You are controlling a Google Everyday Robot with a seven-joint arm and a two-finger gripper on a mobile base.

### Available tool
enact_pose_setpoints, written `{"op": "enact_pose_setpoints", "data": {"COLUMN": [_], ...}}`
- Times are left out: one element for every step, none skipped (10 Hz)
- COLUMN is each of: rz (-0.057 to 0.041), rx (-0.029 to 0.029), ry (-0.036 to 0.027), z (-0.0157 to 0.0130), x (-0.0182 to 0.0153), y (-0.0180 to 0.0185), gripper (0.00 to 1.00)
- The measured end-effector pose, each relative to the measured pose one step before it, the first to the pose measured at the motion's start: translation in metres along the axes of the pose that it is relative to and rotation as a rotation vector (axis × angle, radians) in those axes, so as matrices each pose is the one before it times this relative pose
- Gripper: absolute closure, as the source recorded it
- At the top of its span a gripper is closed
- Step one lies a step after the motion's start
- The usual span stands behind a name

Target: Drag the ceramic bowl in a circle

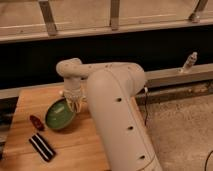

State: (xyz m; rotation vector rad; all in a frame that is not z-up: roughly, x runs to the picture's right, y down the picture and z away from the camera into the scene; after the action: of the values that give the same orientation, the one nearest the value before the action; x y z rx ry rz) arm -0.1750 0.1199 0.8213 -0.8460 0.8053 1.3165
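I see the arm (117, 115) filling the centre and lower right of the frame: thick white link rising from bottom right, elbow joint at upper centre-left, wrist dropping down to the gripper (73, 103). Gripper sits at centre-left, at the bowl's right rim. Fingers closed tight, apparently clamped on the rim; exact contact pt is partly hidden by the wrist.

Bowl (60, 114) is green, paler inside, at centre-left on the wood table (80, 145). It looks tilted, right rim raised toward the gripper, left side low on the board.

Edges/room: table's left edge runs down the left of the frame; bowl is near it but not at it. Back edge lies just above the wrist. A small red item (37, 122) lies just left of the bowl, apart from it. A black bar w/ white stripe (42, 146) lies lower left, below the bowl, also apart. Open board shows below the bowl toward bottom centre. Arm blocks the view of the table's right side.
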Motion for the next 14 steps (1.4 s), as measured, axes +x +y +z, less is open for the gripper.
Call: {"op": "enact_pose_setpoints", "data": {"rz": [0.00152,0.00756,0.01136,0.01043,0.01481,0.0241,0.01852,0.02959,0.03232,0.02757,0.02579,0.00451,-0.0042,-0.00785], "rx": [0.01171,0.01457,0.0145,0.01084,0.01216,0.01645,0.00928,0.01234,0.0079,0.00333,0.00053,-0.006,-0.00069,0.00226], "ry": [0.00091,0.00157,0.00656,0.00703,0.00918,0.01732,0.01239,0.02166,0.02058,0.01615,0.01428,-0.00066,-0.00823,-0.00707], "z": [-0.00225,-0.0035,0.00036,0.00144,0.00286,0.00673,0.0053,0.00935,0.00835,0.00546,0.00512,0.00181,-0.00047,-0.00101], "x": [0.0016,0.00382,0.0045,0.00449,0.00586,0.00985,0.00564,0.00635,0.00145,-0.0026,-0.00437,-0.00171,0.00032,0.0006], "y": [0.00265,-0.00242,-0.00824,-0.00914,-0.01462,-0.026,-0.0193,-0.02807,-0.02399,-0.01645,-0.0141,-0.01038,-0.00306,0.00091], "gripper": [1.0,1.0,1.0,1.0,1.0,1.0,1.0,1.0,1.0,1.0,1.0,1.0,1.0,0.97]}}
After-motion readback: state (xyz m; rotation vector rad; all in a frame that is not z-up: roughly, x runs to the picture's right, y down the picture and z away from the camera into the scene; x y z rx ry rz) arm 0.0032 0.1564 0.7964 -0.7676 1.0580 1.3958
